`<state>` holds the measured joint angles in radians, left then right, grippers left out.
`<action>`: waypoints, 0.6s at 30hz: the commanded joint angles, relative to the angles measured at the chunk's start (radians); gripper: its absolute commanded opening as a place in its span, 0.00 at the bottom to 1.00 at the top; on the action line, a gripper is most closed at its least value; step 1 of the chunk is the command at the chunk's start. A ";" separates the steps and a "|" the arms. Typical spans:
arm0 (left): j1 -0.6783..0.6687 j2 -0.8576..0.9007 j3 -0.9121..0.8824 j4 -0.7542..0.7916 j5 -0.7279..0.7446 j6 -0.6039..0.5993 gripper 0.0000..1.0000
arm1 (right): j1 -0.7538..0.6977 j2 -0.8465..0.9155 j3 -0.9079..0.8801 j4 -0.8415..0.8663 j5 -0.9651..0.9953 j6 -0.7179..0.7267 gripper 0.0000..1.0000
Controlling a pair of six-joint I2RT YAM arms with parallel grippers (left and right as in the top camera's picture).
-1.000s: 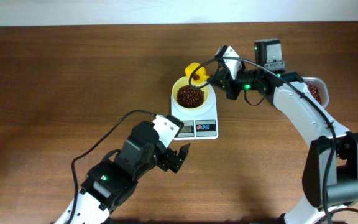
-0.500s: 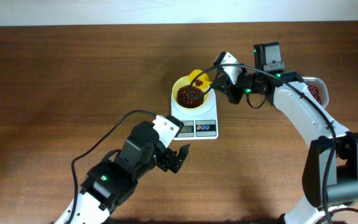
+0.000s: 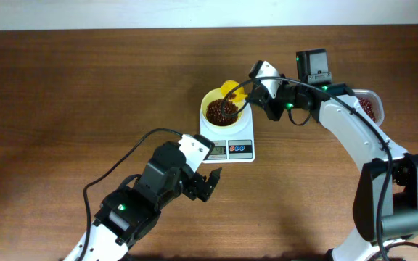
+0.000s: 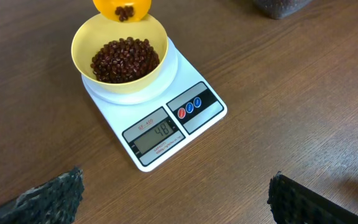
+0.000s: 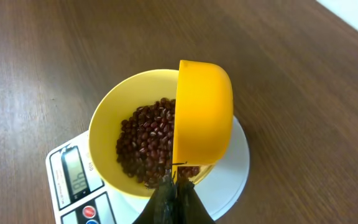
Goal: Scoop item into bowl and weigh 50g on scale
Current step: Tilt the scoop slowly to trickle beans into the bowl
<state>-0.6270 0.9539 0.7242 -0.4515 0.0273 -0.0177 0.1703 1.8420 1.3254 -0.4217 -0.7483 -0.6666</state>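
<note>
The right gripper (image 5: 176, 199) is shut tight on the yellow scoop (image 5: 204, 115). Its cup stands tipped on edge just above the pale-yellow bowl (image 5: 101, 134) of red beans (image 5: 143, 144) on the scale (image 5: 238, 155), frame centre, and a few beans are in it. The left gripper (image 4: 176, 186) gapes wide, empty, farther off, below the scale's display.

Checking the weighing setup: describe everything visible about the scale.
The scale is small, white, squarish and plastic-looking, and it lies flat on the wooden table. It has a round platform on top. Its front edge carries a grey display reading 48, beside red and blue buttons. A yellow bowl of beans sits on the platform. Nothing else touches it.
</note>
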 commanded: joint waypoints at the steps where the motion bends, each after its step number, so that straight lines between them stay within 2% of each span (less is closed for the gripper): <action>1: 0.003 0.000 -0.003 0.002 0.011 0.018 0.99 | 0.006 0.011 0.004 -0.030 -0.003 -0.003 0.04; 18: 0.003 0.000 -0.003 0.002 0.011 0.018 0.99 | 0.006 0.011 0.004 -0.010 0.002 -0.011 0.04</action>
<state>-0.6270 0.9539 0.7242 -0.4519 0.0273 -0.0177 0.1703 1.8431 1.3254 -0.4465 -0.7479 -0.6662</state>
